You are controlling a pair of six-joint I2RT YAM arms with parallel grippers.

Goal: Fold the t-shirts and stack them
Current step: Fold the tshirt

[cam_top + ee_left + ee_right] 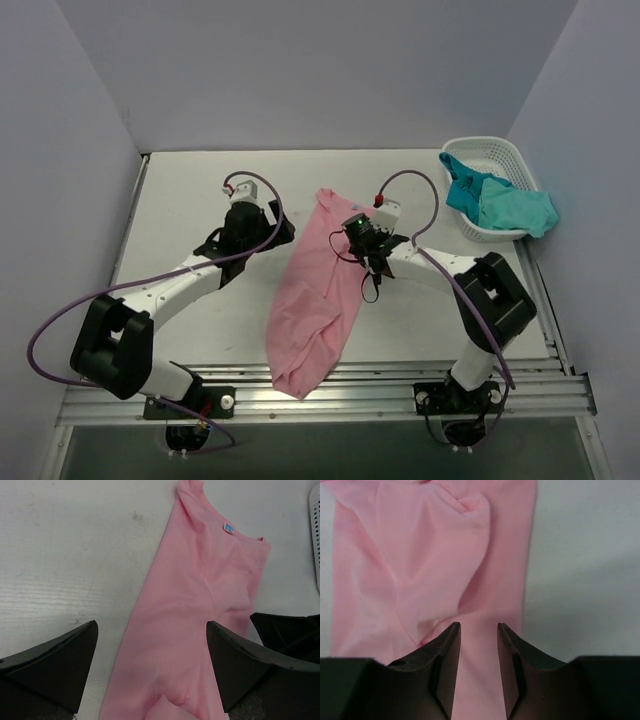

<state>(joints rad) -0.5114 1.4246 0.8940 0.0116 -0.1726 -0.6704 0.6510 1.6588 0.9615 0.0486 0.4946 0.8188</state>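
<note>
A light pink t-shirt (pixel 315 300) lies in a long narrow strip down the middle of the table, its lower end at the front edge. In the left wrist view (pixel 200 595) a blue label shows at its collar. My left gripper (pixel 283 228) is at the shirt's upper left edge, its jaws wide open over the fabric (pixel 151 625) and holding nothing. My right gripper (pixel 345 243) is over the shirt's upper right part, its jaws a narrow gap apart just above the pink fabric (pixel 478 626). Teal and turquoise t-shirts (pixel 500 205) lie bunched in the basket.
A white lattice basket (pixel 490 150) stands at the back right corner, with the teal shirts hanging over its front rim; its edge also shows in the left wrist view (pixel 316 535). Grey walls close in the table on three sides. A metal rail (pixel 400 390) runs along the front edge.
</note>
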